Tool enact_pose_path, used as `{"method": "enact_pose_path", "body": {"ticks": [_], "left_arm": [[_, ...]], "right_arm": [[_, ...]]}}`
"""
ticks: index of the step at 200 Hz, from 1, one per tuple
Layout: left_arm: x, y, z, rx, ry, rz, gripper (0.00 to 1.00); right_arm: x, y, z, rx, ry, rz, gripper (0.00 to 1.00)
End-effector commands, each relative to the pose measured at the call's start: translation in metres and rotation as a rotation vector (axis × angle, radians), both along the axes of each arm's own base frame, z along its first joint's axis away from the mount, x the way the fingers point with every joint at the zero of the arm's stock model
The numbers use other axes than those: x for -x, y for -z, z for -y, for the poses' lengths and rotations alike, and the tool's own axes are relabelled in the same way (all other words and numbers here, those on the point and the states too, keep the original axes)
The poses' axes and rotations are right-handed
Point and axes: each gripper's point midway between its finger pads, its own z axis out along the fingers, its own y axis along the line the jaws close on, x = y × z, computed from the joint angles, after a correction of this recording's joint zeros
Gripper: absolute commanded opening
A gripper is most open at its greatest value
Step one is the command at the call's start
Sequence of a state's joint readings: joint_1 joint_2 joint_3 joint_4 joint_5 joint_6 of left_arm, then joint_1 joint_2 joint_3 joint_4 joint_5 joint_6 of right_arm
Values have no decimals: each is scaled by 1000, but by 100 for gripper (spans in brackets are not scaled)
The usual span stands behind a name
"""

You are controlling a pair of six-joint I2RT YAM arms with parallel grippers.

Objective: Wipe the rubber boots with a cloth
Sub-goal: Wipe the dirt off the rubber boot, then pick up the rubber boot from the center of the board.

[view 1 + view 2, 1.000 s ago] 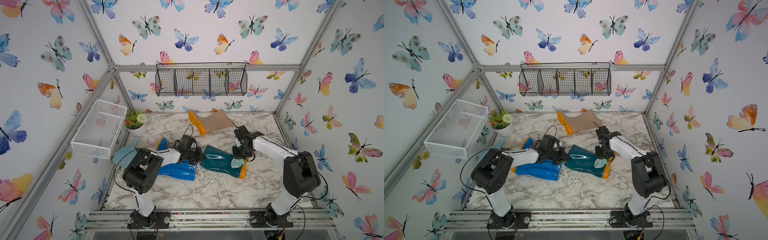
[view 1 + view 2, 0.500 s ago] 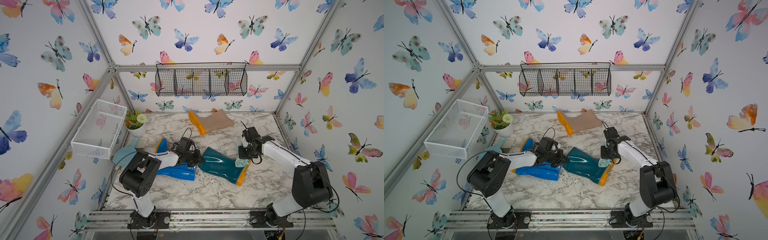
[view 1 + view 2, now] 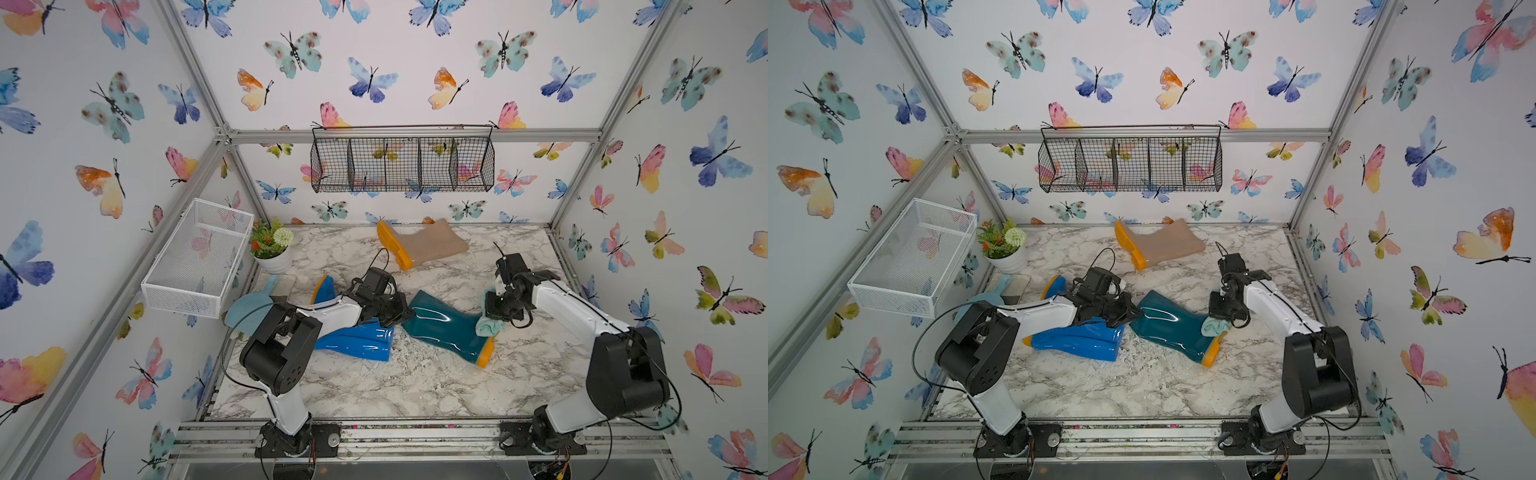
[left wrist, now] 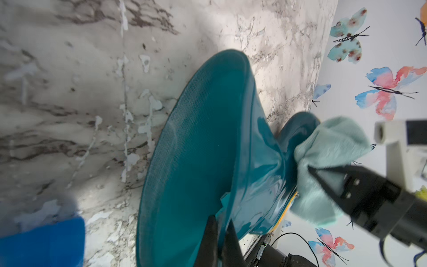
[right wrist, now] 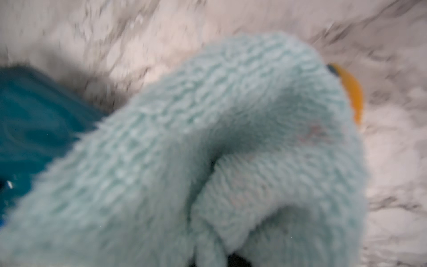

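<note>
My left pincer (image 4: 220, 231) pinches the teal boot (image 3: 444, 328) at its rim while my right pincer (image 3: 494, 316) grips the cloth (image 3: 489, 326), seemingly against the boot's foot, with bare tabletop (image 3: 395, 386) toward the front edge.

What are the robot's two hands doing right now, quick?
Left gripper: closed, pinching the top rim of the dark teal boot.
Right gripper: closed, holding the cloth at that boot's foot.

The table (image 3: 374, 386) is white marble with grey veins. The teal boot (image 3: 440, 328) is dark and glossy, the blue boot (image 3: 357, 343) bright, the beige boot (image 3: 432, 245) pale. All three have orange-yellow soles. The cloth (image 3: 489, 326) is pale aqua-green. The white walls (image 3: 415, 62) carry pastel butterflies. The black basket (image 3: 403, 166) and the white basket (image 3: 195, 257) are gridded mesh.
</note>
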State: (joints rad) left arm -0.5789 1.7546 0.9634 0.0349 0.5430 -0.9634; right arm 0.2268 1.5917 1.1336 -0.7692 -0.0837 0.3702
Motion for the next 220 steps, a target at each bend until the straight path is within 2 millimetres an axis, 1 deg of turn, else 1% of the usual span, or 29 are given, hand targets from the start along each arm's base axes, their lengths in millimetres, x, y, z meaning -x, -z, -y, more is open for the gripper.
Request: {"method": "enact_pose_path", "body": {"ticks": [1, 10, 17, 33, 52, 60, 68, 84, 98, 101, 102, 117, 129, 135, 143, 152, 160, 170, 179, 181, 182, 186, 202, 203, 204, 206, 207, 210, 220], "left_arm": [[2, 1, -2, -5, -30, 21, 0], [4, 2, -3, -3, -35, 21, 0], [6, 2, -4, -1, -38, 23, 0], [8, -2, -7, 3, -42, 32, 0], [9, -6, -7, 6, -38, 43, 0], [8, -7, -7, 6, -38, 45, 0], [6, -8, -6, 8, -38, 49, 0], [4, -13, -2, 11, -25, 52, 0], [0, -20, 0, -2, -10, 70, 0], [-1, -22, 0, -7, -6, 76, 0], [-1, -22, 1, -7, -5, 76, 0], [-7, -35, 4, -21, 28, 115, 0], [-12, -50, 8, -22, 53, 154, 0], [-19, -57, 5, -41, 36, 187, 0], [-23, -70, 7, -33, 40, 224, 0], [-27, -87, 10, -18, 50, 263, 0], [-29, -102, 14, -2, 63, 297, 0], [-31, -124, 19, 15, 85, 349, 0], [-32, -141, 22, 18, 102, 397, 0], [-31, -144, 23, 17, 106, 408, 0], [-31, -146, 24, 18, 108, 413, 0], [-31, -153, 25, 17, 113, 434, 0], [-27, -177, 34, 40, 141, 492, 0], [-26, -178, 34, 43, 143, 494, 0], [-26, -180, 35, 45, 146, 500, 0], [-25, -183, 37, 49, 149, 506, 0], [-24, -184, 38, 52, 153, 509, 0], [-23, -187, 40, 58, 161, 516, 0], [-17, -201, 48, 74, 182, 552, 0]], "right_arm": [[-8, 3, 20, 65, 8, -33, 2], [-1, 6, 13, 25, 3, -45, 2], [9, 9, 10, 3, 2, -55, 2], [42, 15, 3, -13, -6, -85, 2], [79, 13, -9, -38, -29, -101, 2], [90, 13, -12, -55, -30, -103, 2], [93, 13, -13, -68, -27, -95, 2], [85, 14, -10, -51, -23, -57, 2], [65, 9, -9, -26, -33, -34, 2], [58, 4, -9, -25, -34, -22, 2], [58, 6, -8, -20, -33, -31, 2], [23, -18, -7, -25, -18, 14, 2], [-7, -47, -4, -44, 11, 99, 2], [-20, -65, -1, -55, 30, 152, 2], [-34, -86, 3, -61, 49, 221, 2], [-44, -103, 9, -45, 75, 277, 2], [-47, -112, 17, -19, 101, 301, 3], [-44, -118, 26, 14, 122, 312, 4], [-39, -118, 35, 39, 155, 315, 4], [-37, -115, 36, 43, 160, 310, 4], [-37, -118, 37, 43, 163, 320, 4], [-34, -117, 40, 48, 175, 326, 5], [-21, -108, 51, 60, 225, 347, 6], [-19, -101, 52, 63, 227, 333, 6], [-19, -104, 52, 60, 230, 344, 6], [-18, -103, 53, 59, 235, 346, 6], [-15, -99, 54, 60, 238, 338, 6], [-14, -99, 55, 56, 247, 342, 6], [-5, -89, 57, 46, 263, 319, 6]]}}
